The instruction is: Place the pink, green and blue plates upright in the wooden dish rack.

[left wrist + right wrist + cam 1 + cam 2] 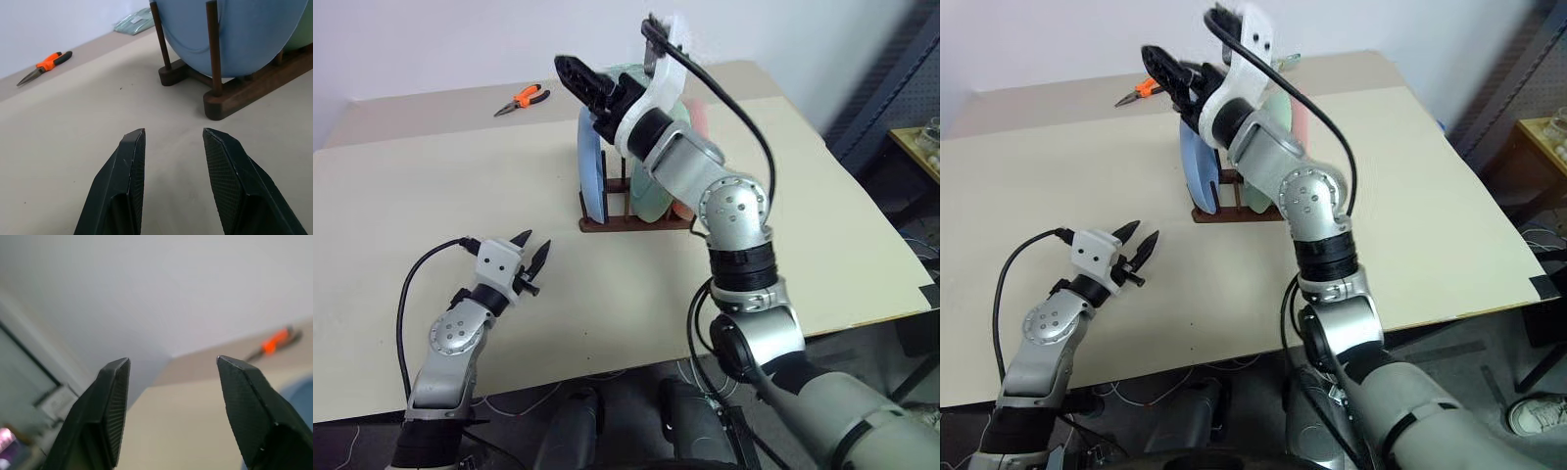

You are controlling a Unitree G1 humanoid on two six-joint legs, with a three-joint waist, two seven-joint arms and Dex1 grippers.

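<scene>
The wooden dish rack (636, 225) stands at the middle back of the beige table (431, 196). Three plates stand upright in it: the blue plate (592, 166) at its left end, the green plate (653, 199) in the middle and the pink plate (698, 116) at the right, mostly hidden behind my right arm. My right gripper (573, 73) hovers above the blue plate's top edge, open and holding nothing. My left gripper (533, 250) hangs low over the table in front and to the left of the rack, open and empty, with the blue plate (244, 34) ahead of it.
Orange-handled pliers (522, 98) lie at the back left of the table. A yellow side table (915, 147) and a dark perforated panel (891, 88) stand beyond the table's right edge. Bare tabletop spreads left of and in front of the rack.
</scene>
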